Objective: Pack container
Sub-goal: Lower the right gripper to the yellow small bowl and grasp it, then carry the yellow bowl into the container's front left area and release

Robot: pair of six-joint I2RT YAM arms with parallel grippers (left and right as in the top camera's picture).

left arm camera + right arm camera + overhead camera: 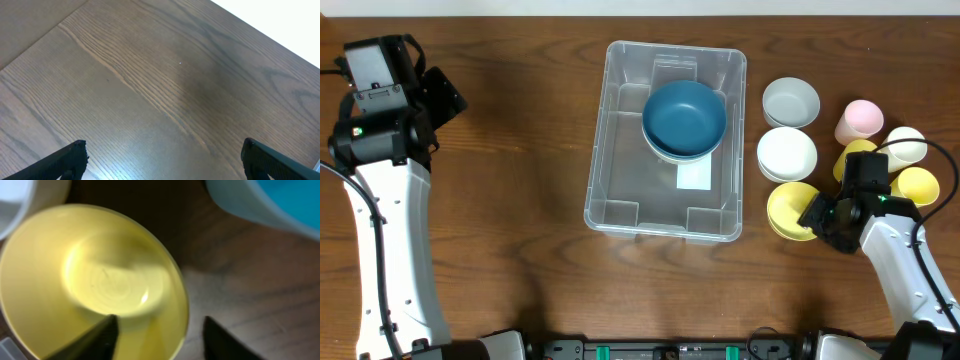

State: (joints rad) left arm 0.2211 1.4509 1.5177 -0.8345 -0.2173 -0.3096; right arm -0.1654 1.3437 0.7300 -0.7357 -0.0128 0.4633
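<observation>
The container (620, 190), a large clear bin, stands at the table's middle with a blue bowl (685, 115) stacked on a paler one in its far end. A yellow bowl (786, 208) sits to the right of the bin's near corner. My right gripper (817, 215) is open and straddles this bowl's right rim. In the right wrist view (160, 337) one finger is inside the yellow bowl (75, 270) and the other is outside over the wood. My left gripper (440, 95) is open and empty over bare table at the far left, as its wrist view (165, 162) shows.
A grey bowl (790, 100) and a white bowl (786, 153) sit right of the bin. A pink cup (860, 118), a cream cup (905, 143) and two yellow cups (918, 185) crowd the right edge. A blurred blue shape (280, 195) is at the top right of the right wrist view.
</observation>
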